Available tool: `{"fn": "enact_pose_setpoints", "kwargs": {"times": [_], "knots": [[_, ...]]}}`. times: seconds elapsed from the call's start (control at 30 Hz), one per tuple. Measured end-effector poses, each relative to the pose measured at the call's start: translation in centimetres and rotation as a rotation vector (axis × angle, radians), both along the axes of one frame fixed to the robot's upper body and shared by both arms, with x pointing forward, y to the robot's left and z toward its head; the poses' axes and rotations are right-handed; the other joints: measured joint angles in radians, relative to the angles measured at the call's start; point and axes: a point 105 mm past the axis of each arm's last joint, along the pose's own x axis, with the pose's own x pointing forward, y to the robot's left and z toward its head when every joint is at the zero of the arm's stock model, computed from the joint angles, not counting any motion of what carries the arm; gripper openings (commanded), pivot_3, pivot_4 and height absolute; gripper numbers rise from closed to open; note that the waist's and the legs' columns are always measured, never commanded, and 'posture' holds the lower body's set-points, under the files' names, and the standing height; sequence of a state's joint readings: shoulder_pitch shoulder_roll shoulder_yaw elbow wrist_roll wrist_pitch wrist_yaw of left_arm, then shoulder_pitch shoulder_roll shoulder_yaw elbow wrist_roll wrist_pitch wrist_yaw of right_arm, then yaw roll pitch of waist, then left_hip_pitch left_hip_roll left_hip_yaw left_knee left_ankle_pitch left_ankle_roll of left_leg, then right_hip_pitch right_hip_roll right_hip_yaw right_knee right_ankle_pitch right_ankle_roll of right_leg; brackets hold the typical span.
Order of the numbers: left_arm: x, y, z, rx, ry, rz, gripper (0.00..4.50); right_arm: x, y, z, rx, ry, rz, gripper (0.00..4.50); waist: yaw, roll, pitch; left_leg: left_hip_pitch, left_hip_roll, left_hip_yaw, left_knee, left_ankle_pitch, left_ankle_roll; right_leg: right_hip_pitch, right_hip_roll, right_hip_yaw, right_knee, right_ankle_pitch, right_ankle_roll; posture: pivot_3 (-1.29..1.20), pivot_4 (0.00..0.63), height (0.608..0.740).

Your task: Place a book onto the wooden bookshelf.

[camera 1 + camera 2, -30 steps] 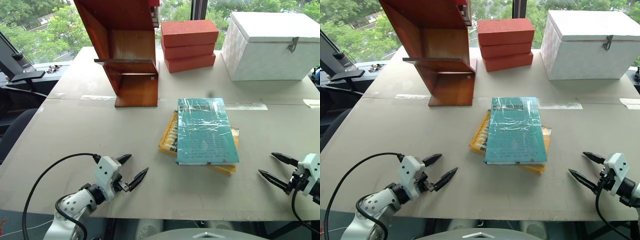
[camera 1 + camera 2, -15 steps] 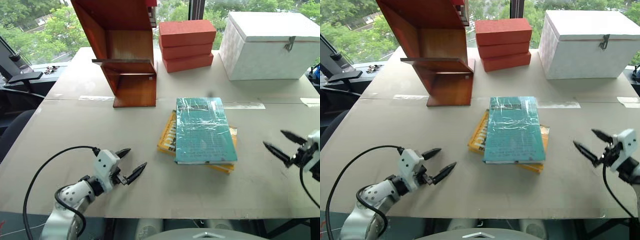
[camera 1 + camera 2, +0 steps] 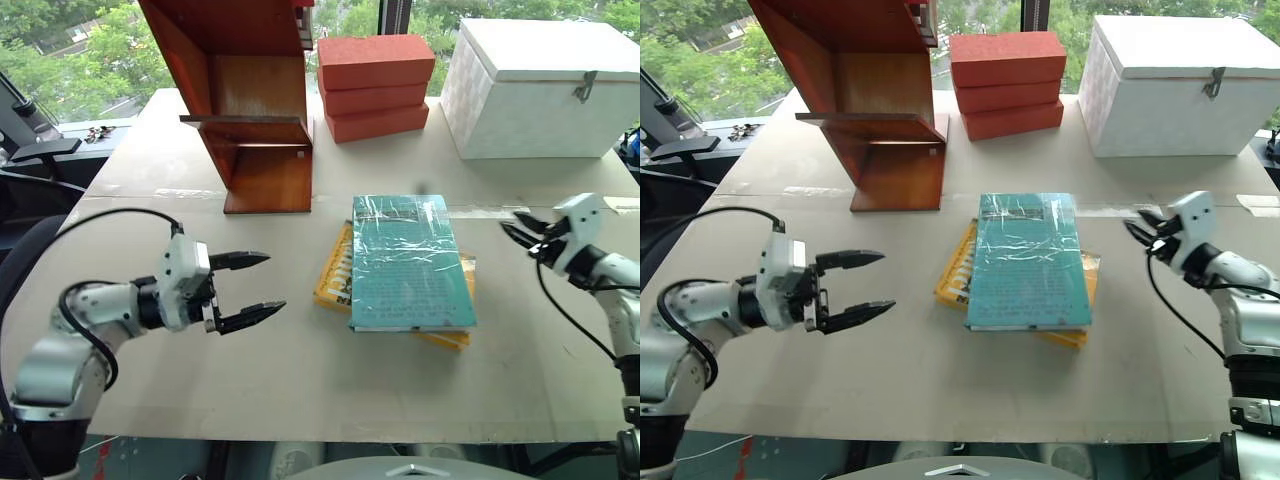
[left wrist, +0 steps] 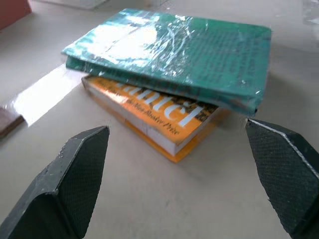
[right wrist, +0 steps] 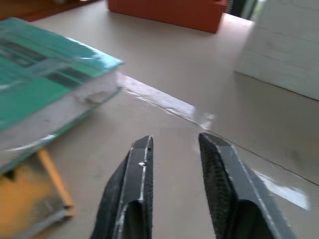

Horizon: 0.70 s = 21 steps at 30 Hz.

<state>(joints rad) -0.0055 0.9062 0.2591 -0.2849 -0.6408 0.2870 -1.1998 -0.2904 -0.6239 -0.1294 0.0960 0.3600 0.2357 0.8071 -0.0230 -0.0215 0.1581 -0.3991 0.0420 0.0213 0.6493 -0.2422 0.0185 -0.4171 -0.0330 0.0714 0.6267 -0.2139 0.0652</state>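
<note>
Toward the worktop's (image 3: 200, 400) far left corner I see the wooden bookshelf (image 3: 250, 100). Mid-worktop, the book (image 3: 408, 262) lies atop a yellow book (image 3: 335, 275). My left tool (image 3: 255, 290) hovers left of them, spread wide and empty; my right tool (image 3: 515, 228), nearly closed, holds nothing.
</note>
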Motion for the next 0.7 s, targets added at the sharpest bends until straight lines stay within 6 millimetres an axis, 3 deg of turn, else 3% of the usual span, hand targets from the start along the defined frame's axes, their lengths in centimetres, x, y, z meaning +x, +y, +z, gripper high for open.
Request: {"fn": "enact_pose_setpoints", "kwargs": {"times": [0.1, 0.37, 0.7], "knots": [[-0.3, 0.2, 0.1, 0.008, 0.017, -0.027, 4.5, -1.1, 3.6, -0.8, -0.004, 0.043, 0.146, 0.09, -0.006, 0.001, 0.001, -0.001, 0.0, 0.0, 0.001, 0.0, 0.0, 0.0, -0.001, 0.0, 0.0, 0.0, 0.0, 0.0, 0.15, 0.74], [-0.5, 1.2, -0.3, 0.037, 0.059, -0.041, 4.5, -2.8, 8.0, -0.6, 0.029, 0.069, 0.311, 0.09, -0.011, 0.0, 0.002, -0.001, 0.0, 0.0, 0.001, 0.0, 0.0, 0.0, -0.001, 0.0, 0.0, 0.0, 0.0, 0.0, 0.15, 0.74], [-0.4, 2.6, -0.7, 0.056, 0.066, -0.004, 4.5, -3.3, 9.2, -1.2, 0.032, 0.095, 0.369, 0.09, -0.014, -0.001, 0.002, -0.001, 0.0, 0.0, 0.001, 0.0, 0.0, 0.0, -0.001, 0.0, 0.0, 0.0, 0.0, 0.0, 0.15, 0.74]]}}
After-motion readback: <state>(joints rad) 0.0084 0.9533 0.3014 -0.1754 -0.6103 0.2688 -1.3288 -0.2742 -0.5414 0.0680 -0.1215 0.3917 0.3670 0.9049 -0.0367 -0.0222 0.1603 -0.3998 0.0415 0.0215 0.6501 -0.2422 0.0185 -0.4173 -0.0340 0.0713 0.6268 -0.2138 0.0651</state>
